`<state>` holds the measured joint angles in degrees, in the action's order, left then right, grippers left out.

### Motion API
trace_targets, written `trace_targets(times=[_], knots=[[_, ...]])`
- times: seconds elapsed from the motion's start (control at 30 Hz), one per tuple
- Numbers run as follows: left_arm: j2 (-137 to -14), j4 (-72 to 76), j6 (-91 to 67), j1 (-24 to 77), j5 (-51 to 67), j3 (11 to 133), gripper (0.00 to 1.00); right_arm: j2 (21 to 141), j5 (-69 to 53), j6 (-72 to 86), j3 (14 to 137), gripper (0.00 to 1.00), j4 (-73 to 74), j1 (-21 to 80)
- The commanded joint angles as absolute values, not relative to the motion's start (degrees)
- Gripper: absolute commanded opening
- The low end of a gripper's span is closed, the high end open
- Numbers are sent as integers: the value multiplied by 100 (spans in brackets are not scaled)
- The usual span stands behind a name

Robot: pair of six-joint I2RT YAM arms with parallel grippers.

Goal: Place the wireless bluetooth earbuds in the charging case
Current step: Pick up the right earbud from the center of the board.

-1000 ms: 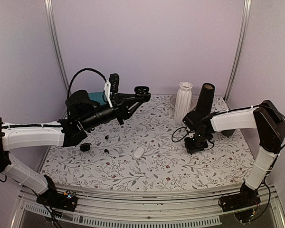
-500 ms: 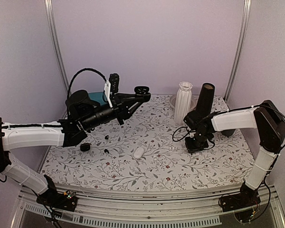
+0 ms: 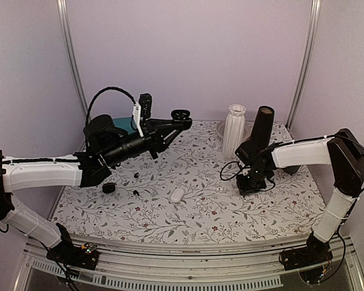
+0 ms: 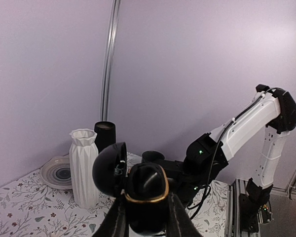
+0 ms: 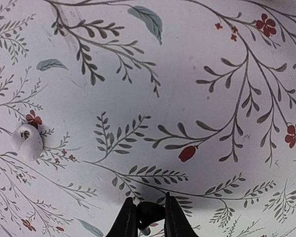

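My left gripper (image 3: 181,123) is raised over the back of the table, shut on a black charging case (image 3: 181,114). In the left wrist view the case (image 4: 146,190) has a gold rim and sits between the fingers (image 4: 117,221) with its lid (image 4: 108,170) swung open to the left. My right gripper (image 3: 250,185) is down at the tablecloth on the right. In the right wrist view it (image 5: 146,217) is shut on a small glossy black earbud (image 5: 149,213) right at the cloth. Two more black earbuds (image 3: 136,174) (image 3: 135,191) lie on the cloth at the left.
A white pebble-like case (image 3: 177,194) lies mid-table, and a small black round object (image 3: 109,188) sits at the left. A white ribbed vase (image 3: 233,128), a black cylinder (image 3: 262,126) and a plate (image 3: 221,127) stand at the back. A white earbud (image 5: 28,140) lies left of my right gripper.
The right gripper's fingers have closed onto the black earbud at the cloth. The left arm and the case have stayed still.
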<state>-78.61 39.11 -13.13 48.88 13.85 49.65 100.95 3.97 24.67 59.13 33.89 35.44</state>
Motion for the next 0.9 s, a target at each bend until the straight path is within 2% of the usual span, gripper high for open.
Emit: trace_targets(times=[0.0, 0.33, 0.87], knots=[[-7756, 3998, -1310, 4764, 1385, 4876, 0, 9611, 386, 2518, 5892, 10, 3193, 3542], [-7821, 4008, -1438, 4499, 1744, 4842, 0, 8672, 215, 2432, 5964, 7, 2793, 3542], [-8425, 4029, -1916, 4322, 3135, 5302, 0, 6898, -809, 2262, 6056, 6, 1244, 3836]])
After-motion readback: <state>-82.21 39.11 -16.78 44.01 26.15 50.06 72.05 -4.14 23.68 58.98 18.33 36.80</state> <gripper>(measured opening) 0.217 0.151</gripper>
